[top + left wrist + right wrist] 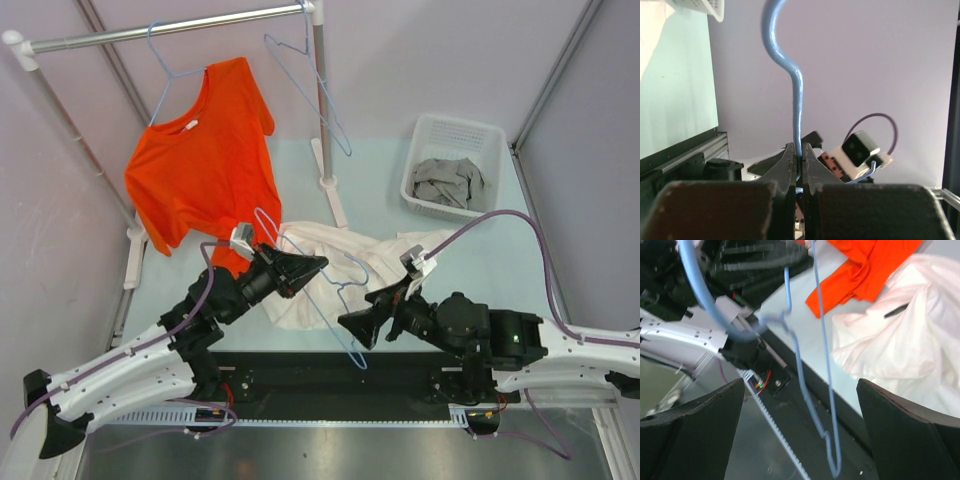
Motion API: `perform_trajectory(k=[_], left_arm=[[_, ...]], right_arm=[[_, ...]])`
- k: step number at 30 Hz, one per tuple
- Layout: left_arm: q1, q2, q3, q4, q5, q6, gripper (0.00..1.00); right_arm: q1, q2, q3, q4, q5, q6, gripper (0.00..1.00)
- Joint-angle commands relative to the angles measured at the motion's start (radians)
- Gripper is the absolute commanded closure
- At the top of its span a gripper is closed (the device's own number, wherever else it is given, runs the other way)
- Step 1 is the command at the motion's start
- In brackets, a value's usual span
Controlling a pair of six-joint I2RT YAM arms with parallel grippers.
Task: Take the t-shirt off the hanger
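Beyond the left tool (318, 263), near the back wall: clothes rack (170, 30) with a metal rail. Hung from that rail, an orange t-shirt (200, 160) on a pale blue hanger (163, 75), and to its right an empty blue wire hanger (337, 125). Well beyond the right tool (358, 308), toward the right wall: white slotted laundry basket (455, 125), grey garment (450, 180) crumpled inside. Underneath, pale green worktop (380, 190).

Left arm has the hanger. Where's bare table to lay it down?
Bare table lies between the rack foot and the laundry basket, and right of the white t-shirt, below the basket. Crowded: centre, with that t-shirt and the hanger; left, under the orange t-shirt.
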Motion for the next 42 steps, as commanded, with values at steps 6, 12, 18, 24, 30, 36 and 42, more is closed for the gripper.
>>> perform_trajectory(k=[6,12,18,24,30,36,42], left_arm=[[0.083,-0.015,0.116,-0.038,-0.082,-0.113,1.00],[0.132,-0.043,0.197,-0.120,-0.097,-0.107,1.00],[0.137,-0.075,0.167,-0.124,-0.108,-0.135,1.00],[0.137,-0.091,0.121,-0.127,-0.088,-0.044,0.83],[0.137,-0.150,0.082,-0.311,-0.059,0.218,0.25],[0.137,-0.319,0.078,-0.504,-0.099,0.479,0.19],[0.137,-0.477,0.119,-0.690,-0.247,0.617,0.21]], right_arm=[[0.116,-0.018,-0.174,0.118,0.021,0.042,0.00],[0.149,0.014,-0.236,0.225,0.093,0.054,0.18],[0.243,0.057,-0.233,0.318,0.229,0.030,0.93],[0.355,0.097,-0.123,0.134,0.463,0.112,1.00],[0.335,0.099,-0.029,-0.072,0.490,0.204,1.00],[0.254,0.132,0.037,-0.147,0.404,0.208,1.00],[0.064,0.337,0.239,-0.277,0.278,0.143,1.00]])
